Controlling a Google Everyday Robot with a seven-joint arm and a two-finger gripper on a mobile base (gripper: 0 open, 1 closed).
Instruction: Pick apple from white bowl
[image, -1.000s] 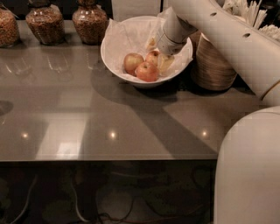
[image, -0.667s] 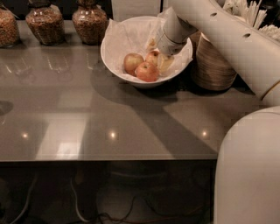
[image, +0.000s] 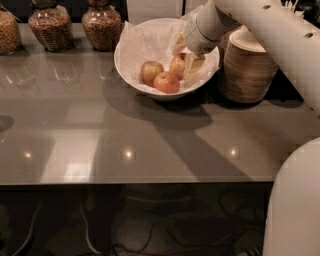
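The white bowl (image: 131, 55), wide and lined with crinkled white paper, stands at the back of the grey table. Three apples lie in it. The light red-orange apple (image: 177, 65) is at the right, a duller greenish-brown apple (image: 151, 72) at the left, and a deeper red-orange apple (image: 166, 83) in front. My gripper (image: 187, 67) reaches down into the bowl from the upper right. It is right against the light red-orange apple and hides that apple's right side.
A stack of beige disposable bowls (image: 247, 67) stands just right of the white bowl, under my arm (image: 260, 25). Three glass jars of grain (image: 47, 27) line the back left edge. A white part of my arm fills the lower right corner.
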